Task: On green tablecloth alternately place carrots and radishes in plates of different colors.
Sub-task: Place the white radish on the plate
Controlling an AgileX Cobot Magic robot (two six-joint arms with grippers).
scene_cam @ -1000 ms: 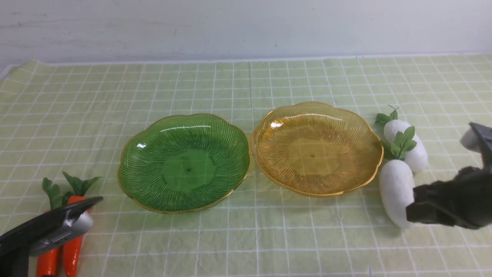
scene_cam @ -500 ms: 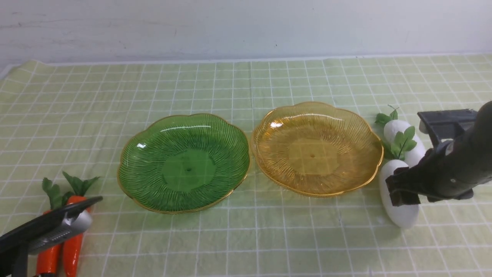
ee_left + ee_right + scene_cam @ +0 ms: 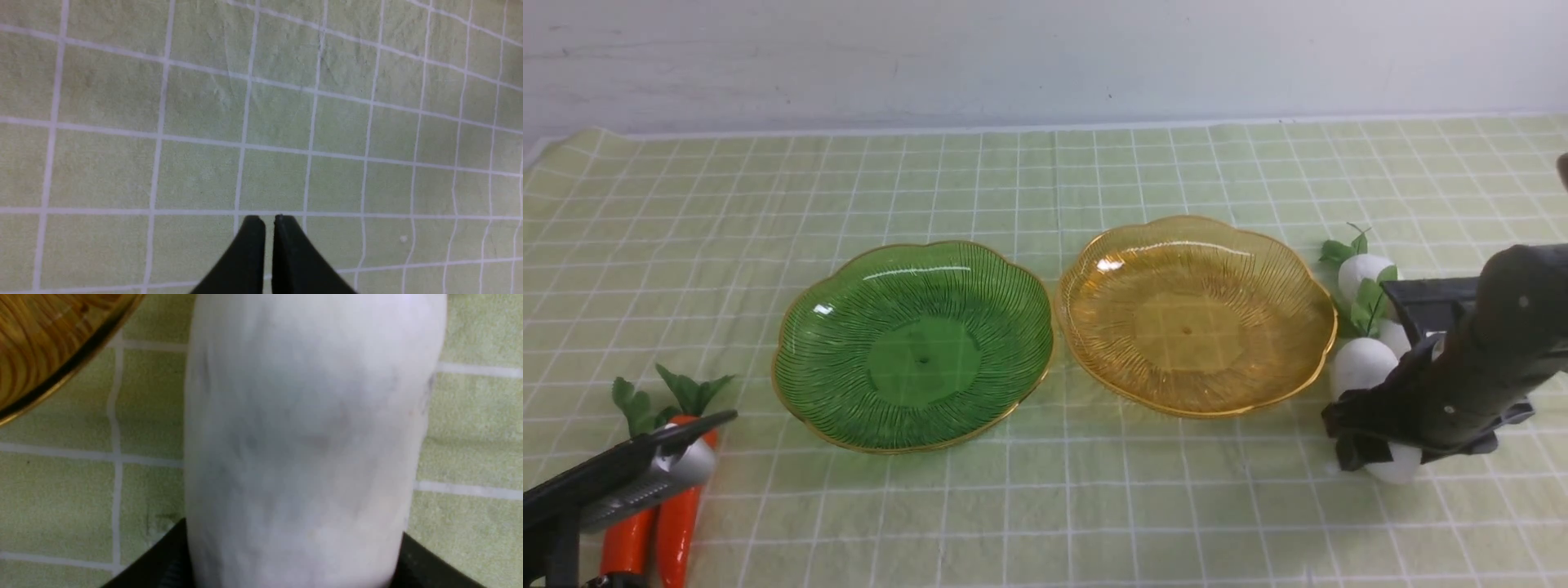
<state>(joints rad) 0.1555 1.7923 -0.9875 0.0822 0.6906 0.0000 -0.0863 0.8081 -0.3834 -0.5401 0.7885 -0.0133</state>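
Right now the right gripper point(image 3: 294, 561) is straddling the nearer radish point(image 3: 1357, 365). That radish is lying on the green tablecloth point(image 3: 1094, 506) just beside the amber plate point(image 3: 1192, 327), with its leaves reaching toward the second radish point(image 3: 1364, 265) behind it. The jaws are standing wide, one along each flank of the white body. Whether they are already pressing on it cannot be told, and the radish is not looking lifted. The step in hand is looking like the grasp, and both plates are sitting empty, so the task is only beginning. To do it well, the jaws should be closing squarely across the plump middle, not near the tapering end, where the rounded body could be squeezed out sideways. A straight lift should then be clearing the plate's raised gold rim before any sideways travel, while watching that the leaves are not dragging the neighbouring radish along. Meanwhile the left gripper point(image 3: 269, 220) is pinched together on nothing, hanging over bare cloth near the two carrots point(image 3: 678, 531), short of the green plate point(image 3: 915, 347).
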